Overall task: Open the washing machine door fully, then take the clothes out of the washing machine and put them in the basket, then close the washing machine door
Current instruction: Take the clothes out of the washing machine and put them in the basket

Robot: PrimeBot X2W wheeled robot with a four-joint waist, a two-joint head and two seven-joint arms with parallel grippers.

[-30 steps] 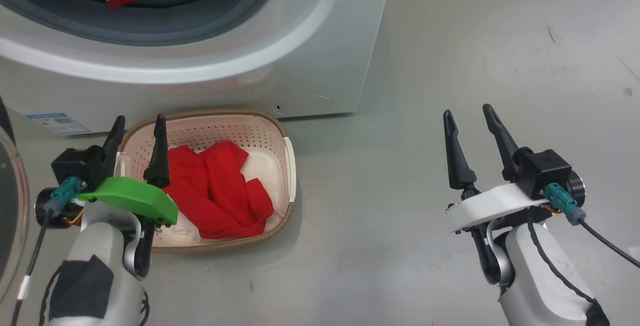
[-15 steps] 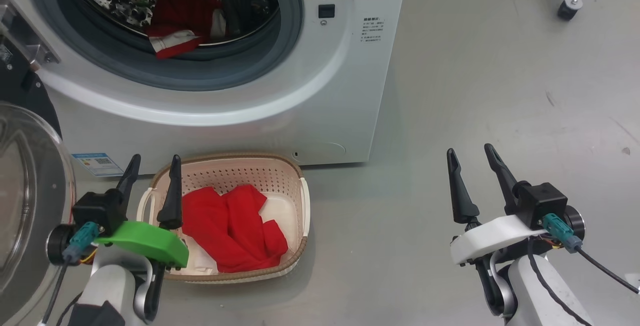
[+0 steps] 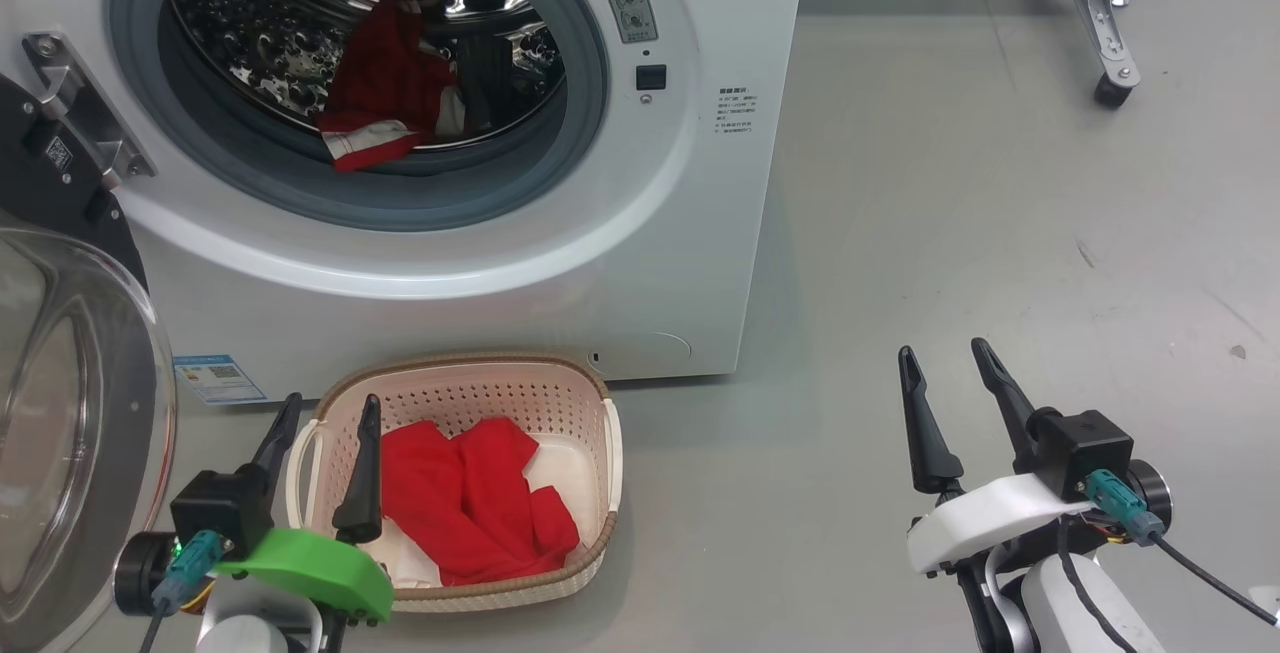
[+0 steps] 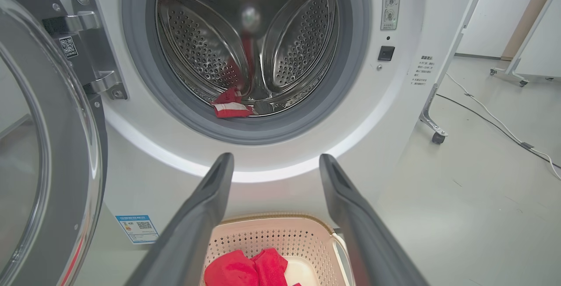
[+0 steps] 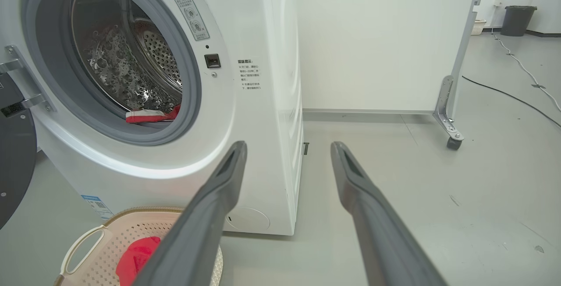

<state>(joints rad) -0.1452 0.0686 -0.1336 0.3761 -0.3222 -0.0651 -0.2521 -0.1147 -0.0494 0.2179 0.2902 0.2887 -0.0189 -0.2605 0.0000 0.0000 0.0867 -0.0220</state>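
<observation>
Leftmost, the door hangs swung wide. Next, the left end effector gapes empty by the basket's left rim. Red clothes lie inside it, and another red garment lies in the washer's drum. Rightmost, the right end effector hovers open and empty over the floor.

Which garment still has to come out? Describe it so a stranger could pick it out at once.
Start at the big white washing machine and look into its open steel drum, ringed by a grey gasket. A red garment lies at the drum's bottom. Unlike the red clothes in the cream basket on the floor, it is inside the machine, its hem white-banded.
</observation>
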